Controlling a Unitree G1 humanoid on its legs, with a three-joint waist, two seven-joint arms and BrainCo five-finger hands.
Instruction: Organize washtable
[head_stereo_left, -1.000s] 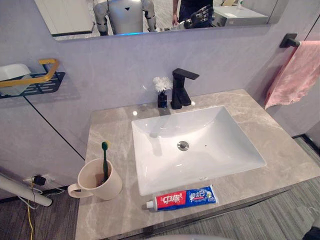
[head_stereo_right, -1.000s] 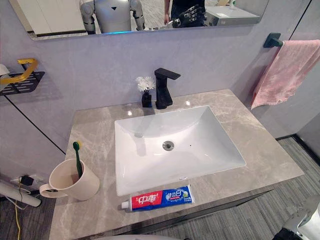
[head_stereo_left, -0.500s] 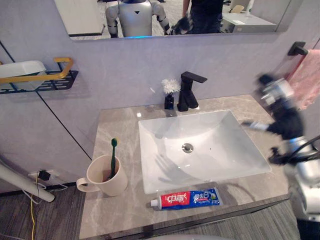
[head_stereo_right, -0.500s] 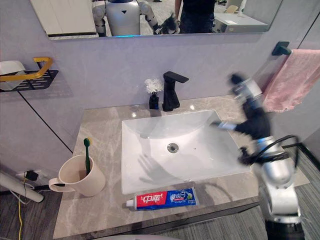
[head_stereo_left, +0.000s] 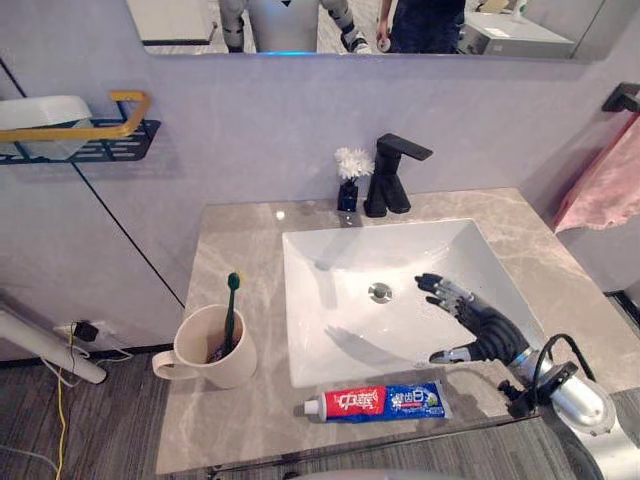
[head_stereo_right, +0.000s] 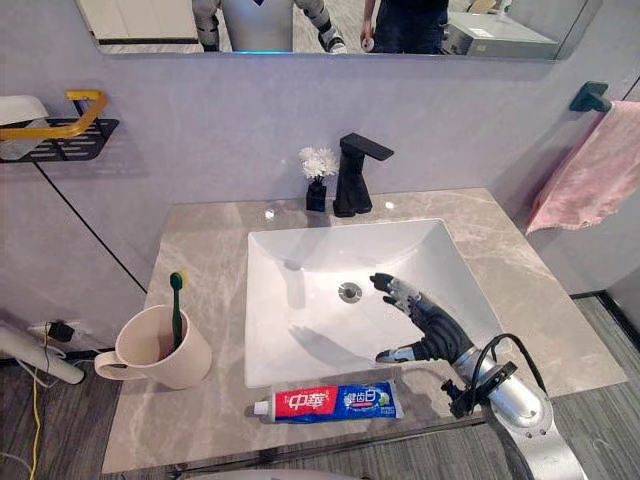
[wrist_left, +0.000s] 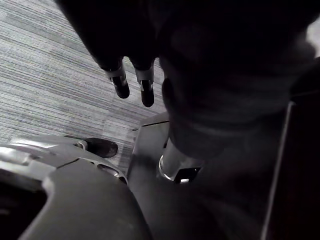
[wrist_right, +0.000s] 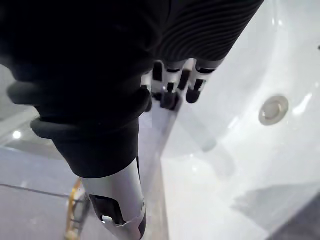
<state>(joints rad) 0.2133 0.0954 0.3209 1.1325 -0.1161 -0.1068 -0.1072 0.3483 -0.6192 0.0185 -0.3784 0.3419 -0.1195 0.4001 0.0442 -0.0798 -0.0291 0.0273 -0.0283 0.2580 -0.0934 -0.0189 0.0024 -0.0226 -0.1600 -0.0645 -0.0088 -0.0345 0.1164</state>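
Straight, spread fingers (head_stereo_right: 400, 292) of our right hand (head_stereo_right: 438, 338) hover empty over the white sink (head_stereo_right: 300, 300). Our left hand (wrist_left: 134, 86) hangs relaxed, holding nothing. A red-and-blue toothpaste tube (head_stereo_right: 325, 402) lies along the counter (head_stereo_right: 200, 240) front, left of it a toothbrush (head_stereo_right: 177, 305) in a beige mug (head_stereo_right: 160, 352).

The robot's right hand (head_stereo_left: 478, 325) reaches forward on a low, outstretched arm, its fingers (head_stereo_left: 440, 290) straight and the thumb spread well apart. The left hand (wrist_left: 145, 92) hangs low, loose and empty.
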